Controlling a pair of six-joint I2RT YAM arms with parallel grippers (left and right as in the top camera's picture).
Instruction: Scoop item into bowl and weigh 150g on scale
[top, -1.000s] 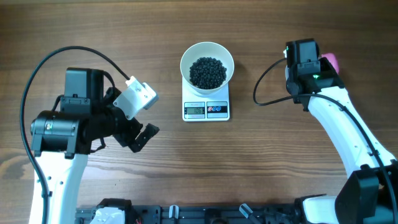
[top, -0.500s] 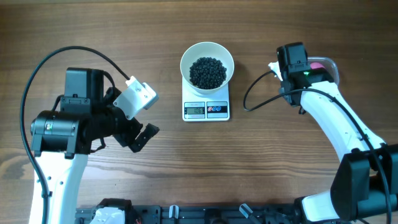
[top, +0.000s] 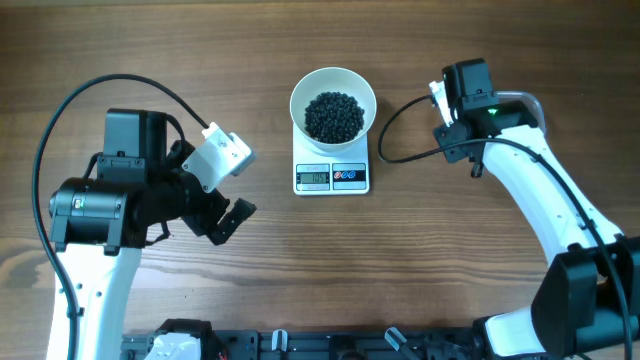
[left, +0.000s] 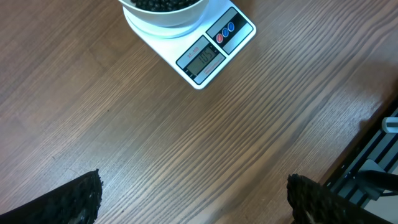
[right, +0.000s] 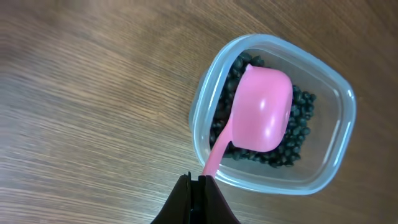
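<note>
Wood-grain table (top: 150, 40) all round. Your white bowl (top: 298, 105) sits on the white kitchen scale (top: 332, 178) near the middle of the far edge, with a heap of black beans (top: 333, 115) in its bottom. The scale's display faces the near edge, and the digits read about 105.

Your left gripper (left: 193, 208) has its jaws spread wide with nothing between them. It hovers over bare wood in the left half of the table, well apart from the scale. In its wrist view the bowl and scale sit out ahead of the fingers, up at the top of the frame.

Your right gripper (right: 199, 186) is pinched closed on the very end of the pink scoop (right: 261, 118) handle. The scoop's cup lies inside the clear plastic tub (right: 339, 93), over toward the far right corner. It rests on the leftover beans (right: 298, 124), and its handle crosses the rim back to the fingertips. That gripper sits just outside the tub, and the bowl is off to its left, apart from it.
</note>
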